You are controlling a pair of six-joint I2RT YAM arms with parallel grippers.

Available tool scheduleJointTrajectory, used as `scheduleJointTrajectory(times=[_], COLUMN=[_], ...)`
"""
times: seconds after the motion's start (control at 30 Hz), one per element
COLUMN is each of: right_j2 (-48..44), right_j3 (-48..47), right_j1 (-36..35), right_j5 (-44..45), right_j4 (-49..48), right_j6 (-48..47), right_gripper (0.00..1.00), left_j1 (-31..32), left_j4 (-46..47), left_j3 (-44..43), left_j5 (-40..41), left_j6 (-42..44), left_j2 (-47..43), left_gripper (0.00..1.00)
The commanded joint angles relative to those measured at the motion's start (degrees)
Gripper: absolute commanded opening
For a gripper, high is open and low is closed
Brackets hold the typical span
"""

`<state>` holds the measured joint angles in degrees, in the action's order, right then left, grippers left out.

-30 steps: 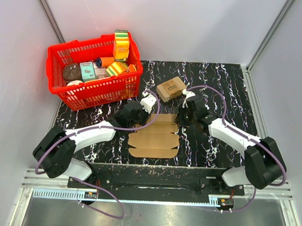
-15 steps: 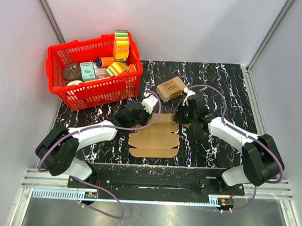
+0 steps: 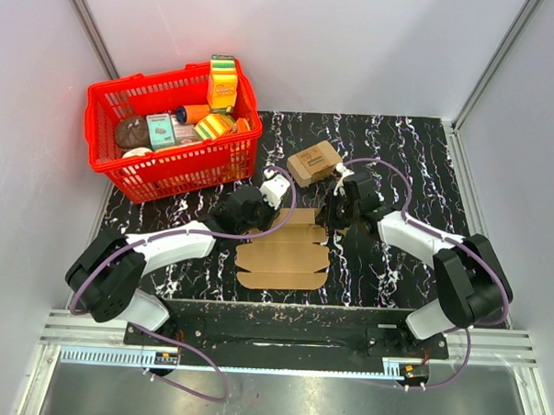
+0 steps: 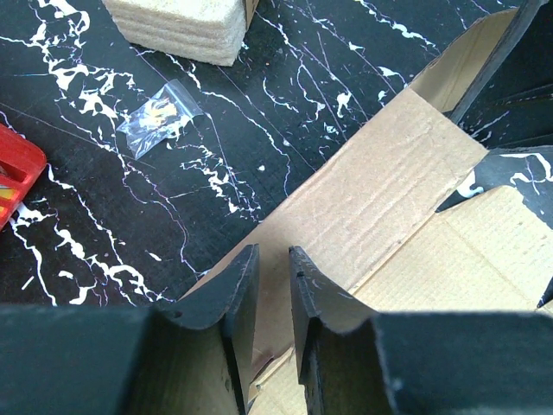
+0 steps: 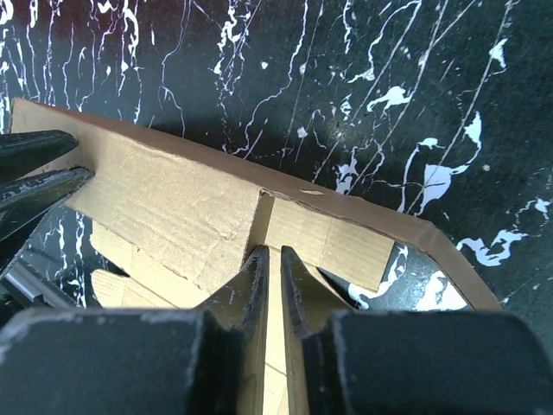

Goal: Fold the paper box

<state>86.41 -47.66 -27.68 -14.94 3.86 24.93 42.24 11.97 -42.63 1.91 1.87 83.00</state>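
The paper box (image 3: pixel 282 255) is a brown die-cut cardboard sheet lying flat between the arms, with its far flap (image 5: pixel 164 199) raised. My left gripper (image 3: pixel 273 210) is at the sheet's far left corner. In the left wrist view its fingers (image 4: pixel 238 290) stand close together over the flap (image 4: pixel 380 186), and they rest against the face of the flap's left end in the right wrist view (image 5: pixel 39 164). My right gripper (image 3: pixel 332 215) is at the far right corner. Its fingertips (image 5: pixel 259 264) are nearly together at the flap's crease, with cardboard in the narrow gap.
A red basket (image 3: pixel 122 169) full of groceries stands at the back left. A small printed cardboard box (image 3: pixel 314 162) lies just behind the sheet and shows in the left wrist view (image 4: pixel 177 22). A small clear bag (image 4: pixel 160 117) lies on the black marbled table (image 3: pixel 417 168).
My right gripper has turned and shifted slightly left onto the sheet's far right corner. My left gripper has held its place at the far left corner.
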Motion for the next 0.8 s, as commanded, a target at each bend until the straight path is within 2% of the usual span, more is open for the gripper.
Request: scheduleJointTrajectory(times=[0.0, 0.33, 0.57, 0.77], right_j2=[1.12, 0.43, -2.74, -0.73], right_j3=[-0.77, 1.08, 0.38, 1.08], right_j1=[0.79, 3.6, 3.69, 3.69], right_j5=[-4.3, -8.18, 4.65, 8.6], right_j4=[-3.24, -6.94, 5.97, 8.1], right_j6=[1.35, 3.64, 0.83, -0.23], right_gripper=[0.15, 0.17, 0.29, 0.26], left_j1=[0.13, 0.21, 0.12, 0.21], left_j4=[0.6, 0.34, 0.16, 0.16], left_j3=[-1.23, -1.49, -1.66, -1.67], left_j5=[-1.47, -1.65, -1.65, -1.65], left_j6=[-0.02, -0.11, -0.2, -0.11], left_j2=[1.11, 1.46, 1.46, 1.55], left_gripper=[0.25, 0.25, 0.25, 0.25])
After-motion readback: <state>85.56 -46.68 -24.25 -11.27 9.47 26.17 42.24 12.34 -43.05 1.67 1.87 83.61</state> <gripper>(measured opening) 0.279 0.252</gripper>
